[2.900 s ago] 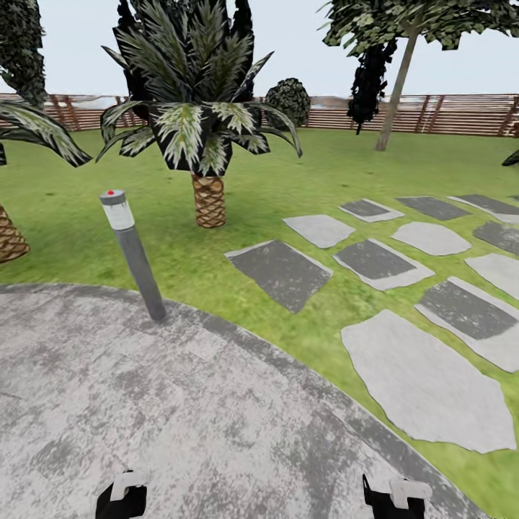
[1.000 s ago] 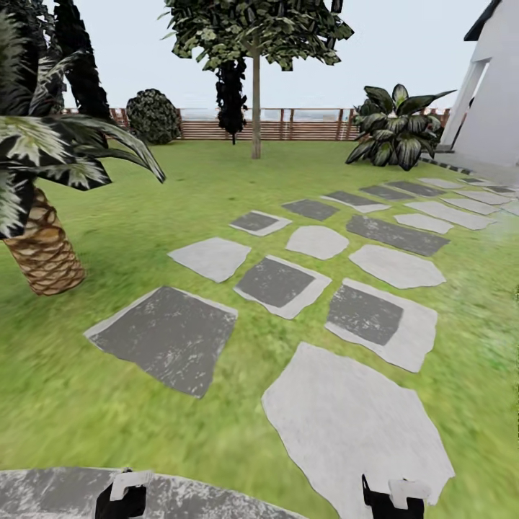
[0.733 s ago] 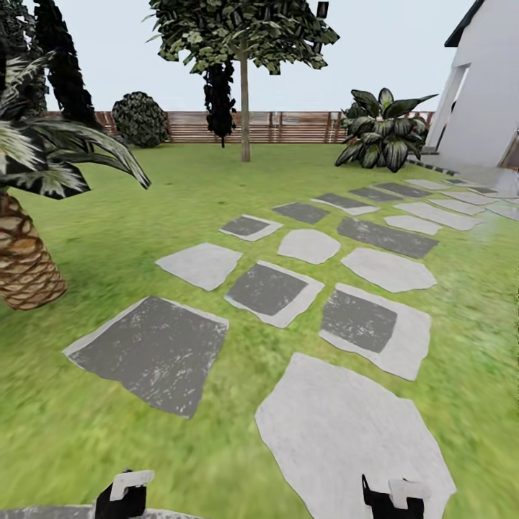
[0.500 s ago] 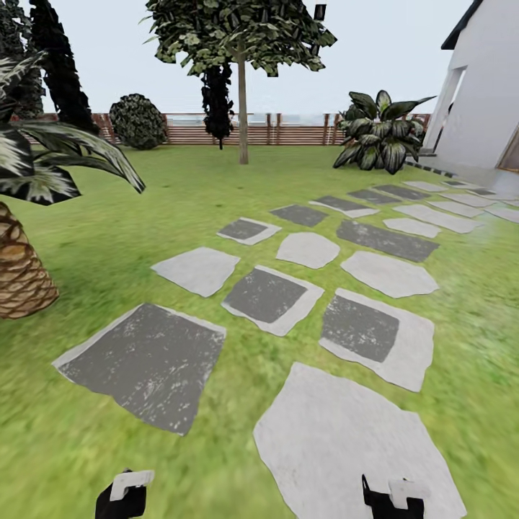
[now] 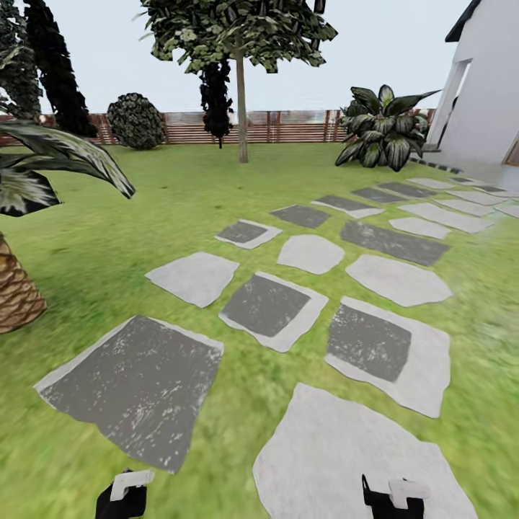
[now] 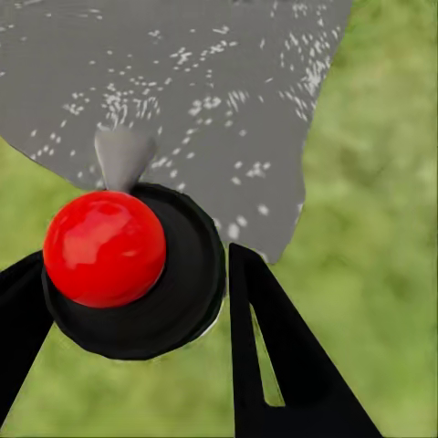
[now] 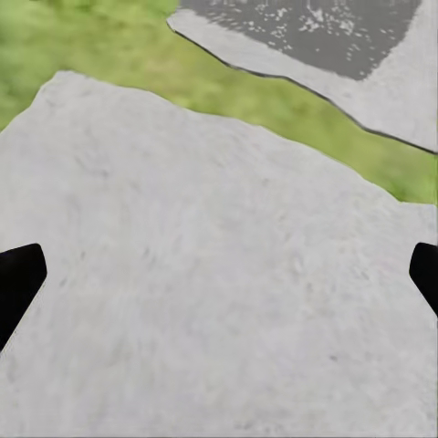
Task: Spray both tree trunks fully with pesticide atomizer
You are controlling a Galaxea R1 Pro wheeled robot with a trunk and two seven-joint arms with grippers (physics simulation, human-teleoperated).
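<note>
Now left pincer (image 6: 137,356) grips the atomizer (image 6: 128,265); right pincer (image 7: 219,274) spread wide, holding nothing.

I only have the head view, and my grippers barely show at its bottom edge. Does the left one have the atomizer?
Observer: Yes. The left gripper has its fingers against both sides of the pesticide atomizer.
Operator: And the right one?
Observer: The right gripper is open, with nothing between its fingers.
Operator: What is beneath it?
Observer: A pale grey stepping stone, with grass past its edge.
</note>
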